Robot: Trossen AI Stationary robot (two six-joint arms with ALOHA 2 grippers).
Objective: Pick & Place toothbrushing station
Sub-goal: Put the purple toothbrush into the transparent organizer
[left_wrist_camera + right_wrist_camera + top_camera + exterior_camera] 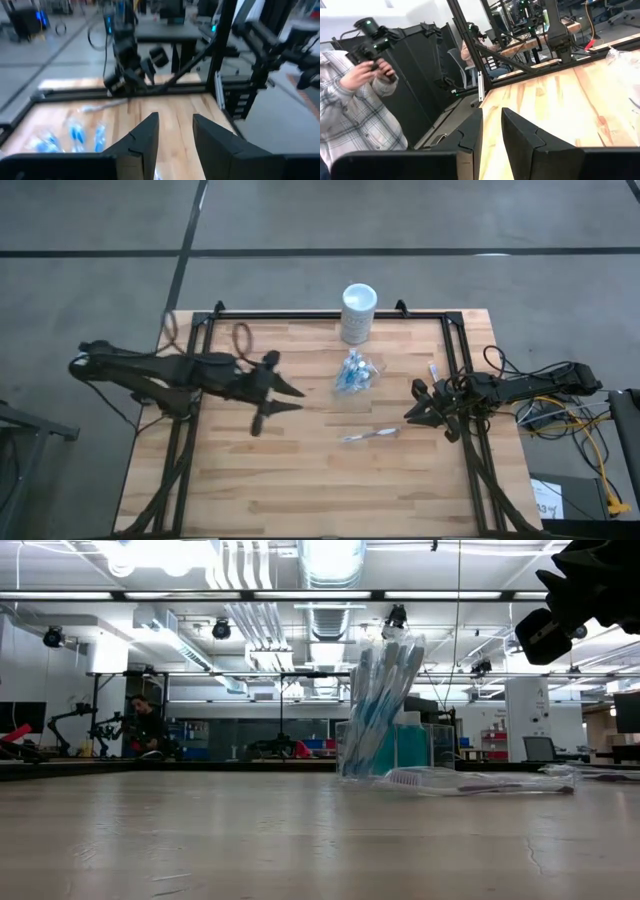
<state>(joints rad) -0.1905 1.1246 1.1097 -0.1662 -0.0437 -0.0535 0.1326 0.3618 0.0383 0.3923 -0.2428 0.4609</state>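
1. While the small clear cup (357,373) stands near the middle of the wooden surface (300,480) with blue-and-white toothbrushes inside, one loose toothbrush (368,435) lies flat just in front of it.
2. We see the white cylinder (358,312) behind the cup, at the far edge.
3. Our left end effector (285,398) hovers left of the cup, fingers a little apart and empty.
4. Our right end effector (414,408) waits near the loose toothbrush, fingers close together and empty.
5. We think a clumsy reach could tip the light cup and spill the brushes.
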